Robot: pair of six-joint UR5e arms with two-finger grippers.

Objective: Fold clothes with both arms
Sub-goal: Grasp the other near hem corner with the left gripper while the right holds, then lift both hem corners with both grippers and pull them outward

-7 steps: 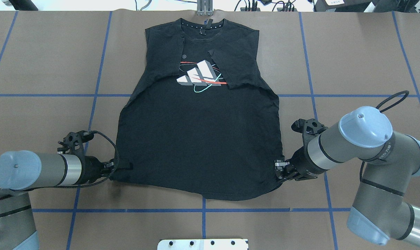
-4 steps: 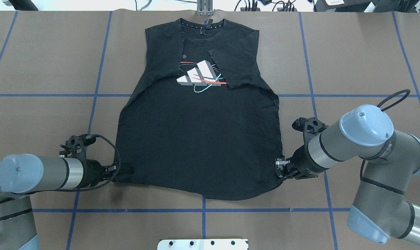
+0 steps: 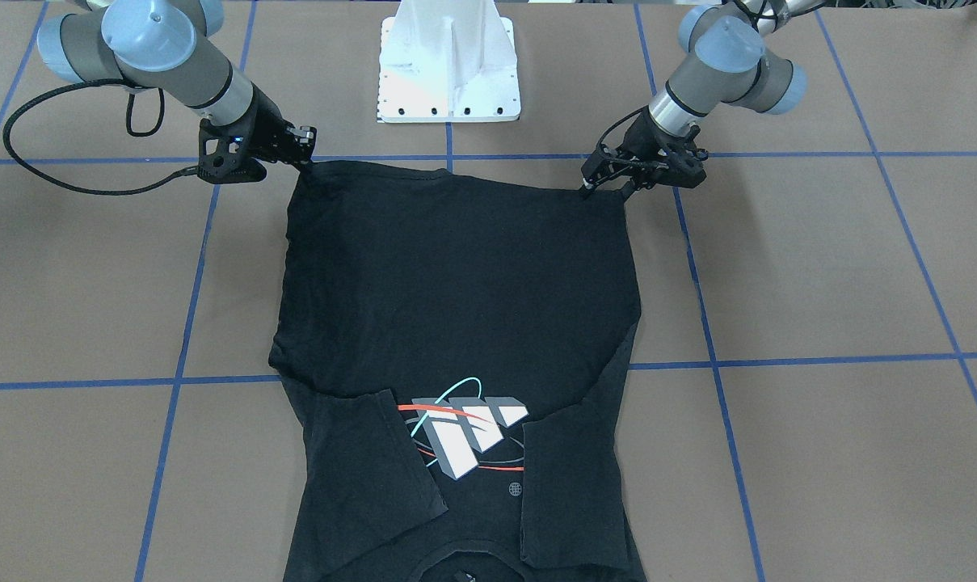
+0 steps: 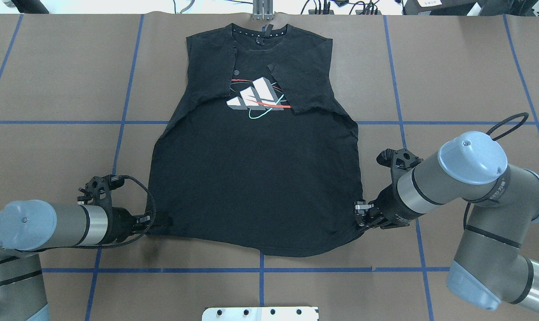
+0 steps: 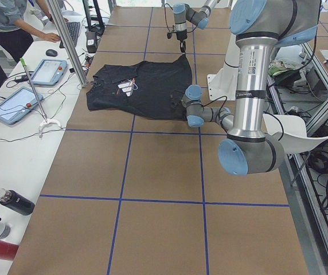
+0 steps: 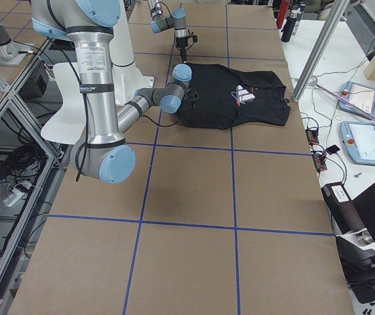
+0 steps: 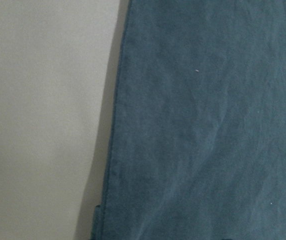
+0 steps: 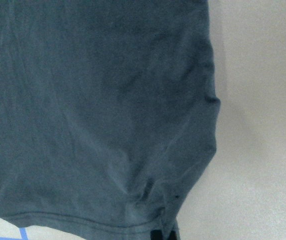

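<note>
One black T-shirt (image 4: pixel 256 187) lies flat on the tabletop (image 4: pixel 51 156). My left end effector (image 4: pixel 158 220) and right end effector (image 4: pixel 357 214), two in all, are each at one hem corner, the right clamped on it, the left still open.

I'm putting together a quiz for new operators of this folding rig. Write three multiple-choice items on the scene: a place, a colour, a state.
1. Where on the T-shirt are the left hand and right hand?
A. the collar
B. its two hem corners
C. the logo

2. What colour are the grid lines on the table?
A. blue
B. yellow
C. green

3. How do the sleeves lie?
A. spread sideways
B. rolled up
C. folded in over the chest

1 B: each hand meets a bottom corner.
2 A: the lines show blue in every exterior view.
3 C: both lie flat across the chest.
</note>
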